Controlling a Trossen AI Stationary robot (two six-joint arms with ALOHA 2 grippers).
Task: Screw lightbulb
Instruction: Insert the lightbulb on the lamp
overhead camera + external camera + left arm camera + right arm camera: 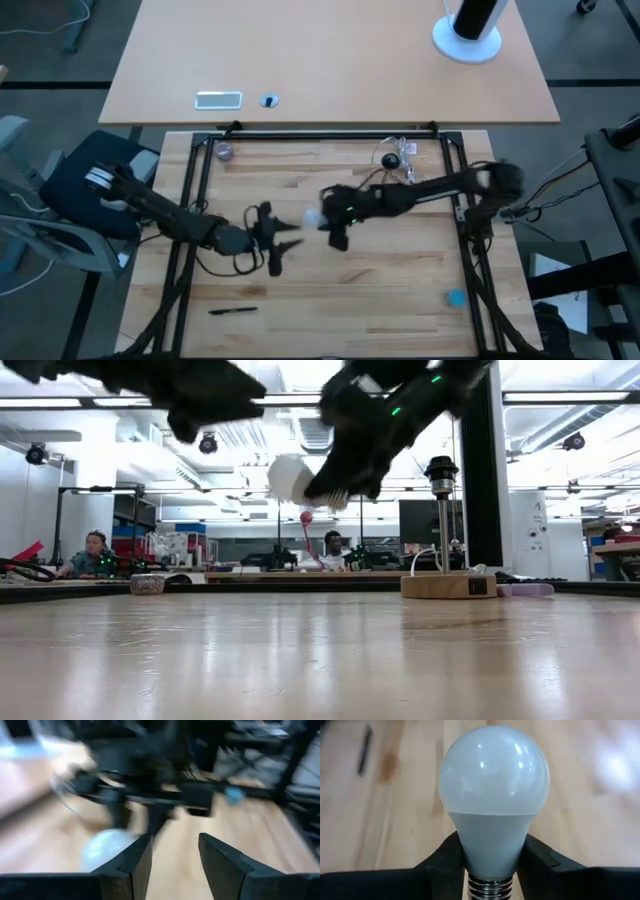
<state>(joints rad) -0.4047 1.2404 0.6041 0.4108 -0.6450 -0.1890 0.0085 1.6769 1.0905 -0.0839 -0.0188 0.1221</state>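
Observation:
The lightbulb (492, 795) is white and frosted, with a grey neck and a metal screw end. It hangs above the mid-table (313, 217), and my right gripper (332, 220) is shut on it. My left gripper (278, 243) stands open just left of the bulb with nothing between its fingers (135, 862). In the left wrist view the bulb (106, 849) shows blurred beyond them. A round wooden disc with a black post (443, 565) stands on the table at the far right. My right gripper pinches the bulb's grey neck (492, 842) between its two fingers, just above the screw thread (490, 887). The fingers reach in from the table's right, slanting down. The bulb is lifted clear of the table, its dome (290, 478) pointing toward the table's left.
A black pen (232, 310) lies near the front edge and a small blue thing (456, 297) at the front right. A purple object (224, 152) sits at the far left corner. A white-based black cylinder (468, 30) stands on the table behind.

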